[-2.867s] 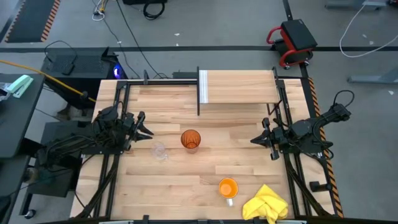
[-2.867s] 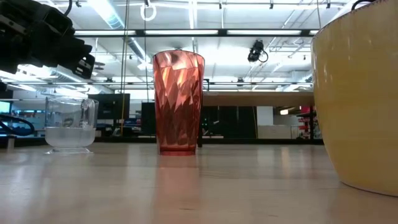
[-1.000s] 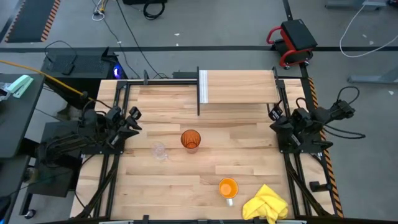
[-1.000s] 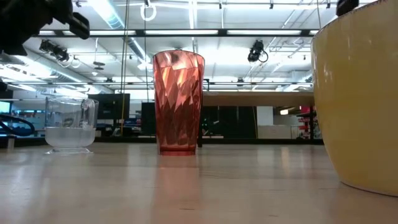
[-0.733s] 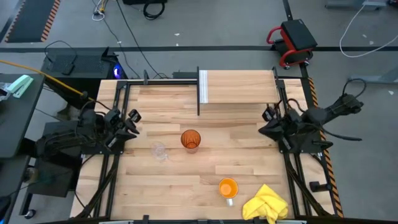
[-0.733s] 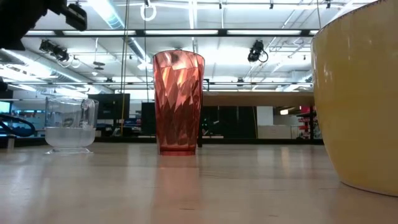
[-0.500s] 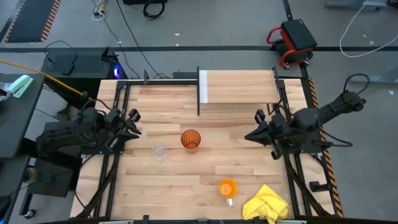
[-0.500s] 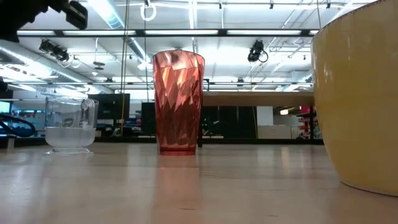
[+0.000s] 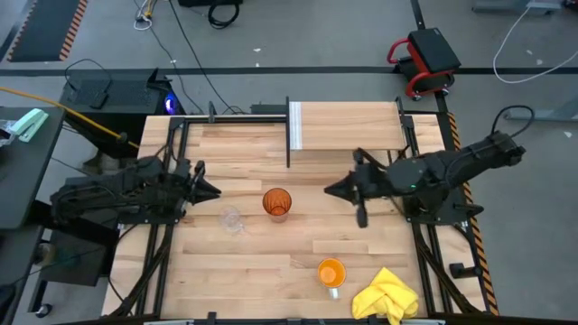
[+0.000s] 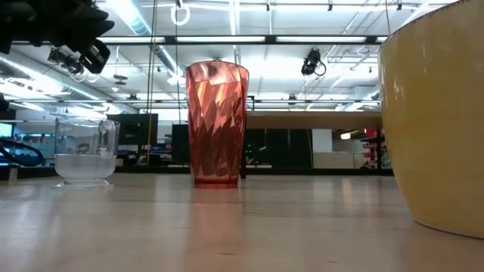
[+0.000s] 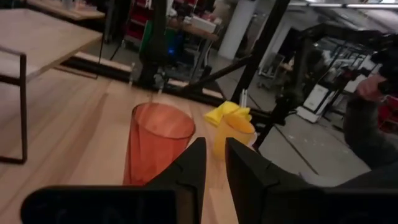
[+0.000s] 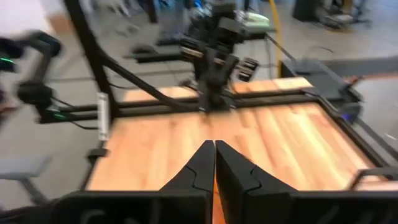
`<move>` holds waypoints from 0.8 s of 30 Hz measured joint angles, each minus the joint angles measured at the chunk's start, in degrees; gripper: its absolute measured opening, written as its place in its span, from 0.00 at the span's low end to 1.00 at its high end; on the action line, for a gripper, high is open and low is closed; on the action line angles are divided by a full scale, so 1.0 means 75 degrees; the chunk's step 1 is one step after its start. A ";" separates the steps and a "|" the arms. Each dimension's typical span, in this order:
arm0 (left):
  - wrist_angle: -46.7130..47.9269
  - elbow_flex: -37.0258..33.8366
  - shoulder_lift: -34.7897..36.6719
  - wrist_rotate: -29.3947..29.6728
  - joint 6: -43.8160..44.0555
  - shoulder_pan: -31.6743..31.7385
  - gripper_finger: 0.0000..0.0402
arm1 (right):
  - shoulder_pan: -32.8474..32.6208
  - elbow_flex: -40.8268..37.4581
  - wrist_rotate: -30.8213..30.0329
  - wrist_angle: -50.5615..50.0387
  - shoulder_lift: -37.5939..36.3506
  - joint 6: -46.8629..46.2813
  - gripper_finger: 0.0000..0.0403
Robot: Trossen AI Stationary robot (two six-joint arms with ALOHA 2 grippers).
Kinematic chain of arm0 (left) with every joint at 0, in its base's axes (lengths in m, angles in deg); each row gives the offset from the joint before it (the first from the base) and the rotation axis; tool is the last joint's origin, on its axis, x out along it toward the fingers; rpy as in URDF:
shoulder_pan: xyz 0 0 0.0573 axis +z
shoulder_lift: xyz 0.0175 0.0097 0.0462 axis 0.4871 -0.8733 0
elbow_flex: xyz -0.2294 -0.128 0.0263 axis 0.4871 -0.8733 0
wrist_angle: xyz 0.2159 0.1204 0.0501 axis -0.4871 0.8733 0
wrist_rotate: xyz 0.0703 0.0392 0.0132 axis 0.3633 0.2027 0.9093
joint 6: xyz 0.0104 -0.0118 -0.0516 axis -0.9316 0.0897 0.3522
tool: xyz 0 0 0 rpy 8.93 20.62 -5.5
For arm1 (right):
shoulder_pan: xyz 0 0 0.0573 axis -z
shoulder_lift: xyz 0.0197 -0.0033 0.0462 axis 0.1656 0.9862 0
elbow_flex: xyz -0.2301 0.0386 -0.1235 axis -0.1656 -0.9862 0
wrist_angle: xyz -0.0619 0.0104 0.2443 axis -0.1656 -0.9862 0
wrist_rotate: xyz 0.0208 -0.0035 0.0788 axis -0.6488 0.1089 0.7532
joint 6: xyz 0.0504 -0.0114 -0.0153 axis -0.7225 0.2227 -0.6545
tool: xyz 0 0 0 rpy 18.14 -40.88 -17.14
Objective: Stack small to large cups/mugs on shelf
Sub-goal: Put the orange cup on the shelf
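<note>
Reaching in from the right side of the table, the right gripper (image 9: 330,190) is hanging over bare planks with its fingers nearly touching and nothing between them. Just to its left the tall dark-orange tumbler (image 9: 277,203) is standing upright near the table's middle, mouth up, its long axis vertical, so a sideways approach looks like the move that counts. The left gripper (image 9: 212,191) is sitting a similar way off on the tumbler's other side, its fingers parted by a narrow gap and also empty; neither arm looks clearly nearer. The tumbler is faceted and translucent. The small clear glass (image 9: 232,219) is standing to the tumbler's near-left, closer to the left gripper. The bright orange cup (image 9: 330,273) is sitting near the front edge. The shelf (image 9: 348,126) is waiting bare at the far side.
</note>
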 joint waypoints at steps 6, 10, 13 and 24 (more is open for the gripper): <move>0.0261 0.0000 -0.0165 0.0122 -0.0006 0.0000 0.16 | 0.0796 0.0997 0.0000 -0.0778 0.1008 -0.0001 0.17; 0.0692 0.0003 -0.0157 0.0604 -0.0006 0.0003 0.16 | 0.1329 0.1446 0.0053 -0.0971 0.1631 -0.0537 0.25; 0.1049 0.0003 -0.0157 0.0976 -0.0003 0.0003 0.15 | 0.1628 0.1797 0.0547 -0.1296 0.2061 -0.0661 0.29; 0.1554 0.0003 -0.0157 0.1498 0.0050 0.0006 0.16 | 0.2211 0.3305 0.1164 -0.3168 0.3775 -0.1262 0.30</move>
